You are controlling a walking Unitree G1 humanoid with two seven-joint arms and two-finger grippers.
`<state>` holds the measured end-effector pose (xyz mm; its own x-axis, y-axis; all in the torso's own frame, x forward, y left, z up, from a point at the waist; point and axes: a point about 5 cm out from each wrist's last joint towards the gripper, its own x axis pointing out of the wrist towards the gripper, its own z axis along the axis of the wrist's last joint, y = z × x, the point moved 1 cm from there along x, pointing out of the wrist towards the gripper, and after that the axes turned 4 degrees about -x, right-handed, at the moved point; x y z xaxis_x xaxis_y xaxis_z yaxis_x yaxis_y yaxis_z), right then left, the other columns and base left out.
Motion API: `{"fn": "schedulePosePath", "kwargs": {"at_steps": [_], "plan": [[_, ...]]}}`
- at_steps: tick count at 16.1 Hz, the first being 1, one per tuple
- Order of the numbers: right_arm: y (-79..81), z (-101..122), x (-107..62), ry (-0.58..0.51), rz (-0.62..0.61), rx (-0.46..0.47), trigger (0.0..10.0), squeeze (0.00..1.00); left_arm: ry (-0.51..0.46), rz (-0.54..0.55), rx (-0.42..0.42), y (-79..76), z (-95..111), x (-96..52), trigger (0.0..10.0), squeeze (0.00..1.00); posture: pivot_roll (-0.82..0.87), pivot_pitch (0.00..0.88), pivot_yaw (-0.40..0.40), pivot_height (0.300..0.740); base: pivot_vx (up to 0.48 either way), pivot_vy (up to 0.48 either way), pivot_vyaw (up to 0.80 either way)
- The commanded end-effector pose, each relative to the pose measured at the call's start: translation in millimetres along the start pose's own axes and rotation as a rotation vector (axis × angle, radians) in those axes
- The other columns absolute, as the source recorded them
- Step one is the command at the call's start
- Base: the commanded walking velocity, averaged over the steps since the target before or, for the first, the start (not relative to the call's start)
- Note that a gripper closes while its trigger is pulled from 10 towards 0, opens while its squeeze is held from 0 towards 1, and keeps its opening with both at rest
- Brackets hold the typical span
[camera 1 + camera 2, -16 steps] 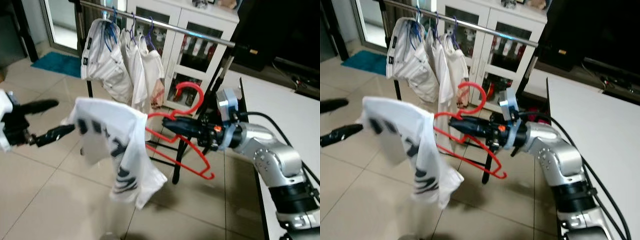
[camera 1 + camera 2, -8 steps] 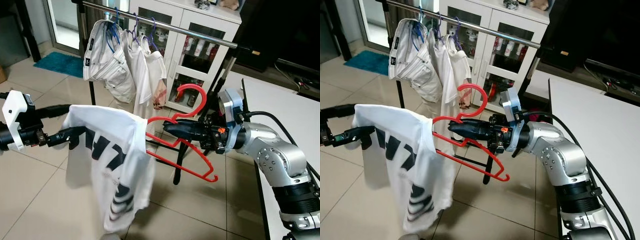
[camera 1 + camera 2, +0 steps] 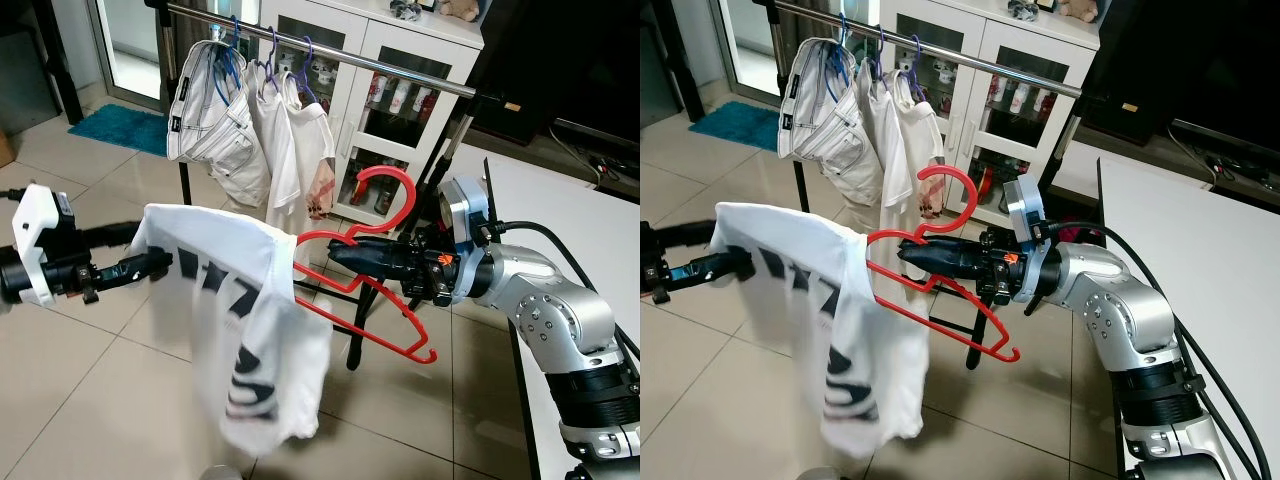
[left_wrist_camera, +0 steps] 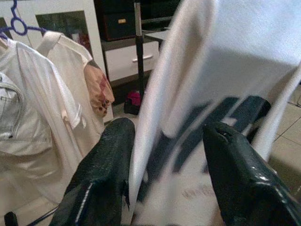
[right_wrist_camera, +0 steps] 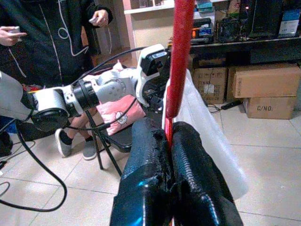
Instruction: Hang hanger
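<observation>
My right gripper (image 3: 336,253) is shut on the neck of a red hanger (image 3: 378,171), holding it level in front of me; the right wrist view shows the pads (image 5: 150,155) pinched on the red bar (image 5: 180,56). A white T-shirt (image 3: 250,300) with black print hangs over the hanger's left arm and over my left gripper (image 3: 148,248). That gripper stands open, its fingers (image 4: 110,160) spread on either side of the cloth's edge. The clothes rail (image 3: 400,68) runs behind and above the hanger.
Pale garments (image 3: 215,120) on blue hangers fill the rail's left end. A white glass-door cabinet (image 3: 385,45) stands behind it, the rail's black stand below the hanger, a white table (image 3: 570,200) at right. A person in dark clothes (image 5: 56,37) stands close.
The shirt's lower half has swung to the right. The left gripper has come closer to the hanger since a second ago. The right gripper keeps the hanger still.
</observation>
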<state>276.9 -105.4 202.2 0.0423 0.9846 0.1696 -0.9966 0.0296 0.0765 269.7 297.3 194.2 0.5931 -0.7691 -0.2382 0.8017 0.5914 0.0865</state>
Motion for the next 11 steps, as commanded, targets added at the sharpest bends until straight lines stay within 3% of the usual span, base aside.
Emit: {"fn": "schedulePosePath", "kwargs": {"at_steps": [1, 11], "plan": [[-0.1, 9.4, -3.4, -0.024, -0.003, -0.03, 10.0, 0.0, 0.008, -0.021, -0.003, -2.8, -1.1, 1.5, 0.0, 0.0, 0.06, 0.0, -0.136, 0.74, 0.0, 0.0, 0.0], [-2.8, 9.9, -5.8, -0.027, -0.02, -0.031, 10.0, 0.0, -0.006, -0.004, -0.021, -5.5, -2.5, -2.0, 0.0, 0.0, 0.06, 0.0, -0.134, 0.74, 0.0, 0.0, 0.0]]}}
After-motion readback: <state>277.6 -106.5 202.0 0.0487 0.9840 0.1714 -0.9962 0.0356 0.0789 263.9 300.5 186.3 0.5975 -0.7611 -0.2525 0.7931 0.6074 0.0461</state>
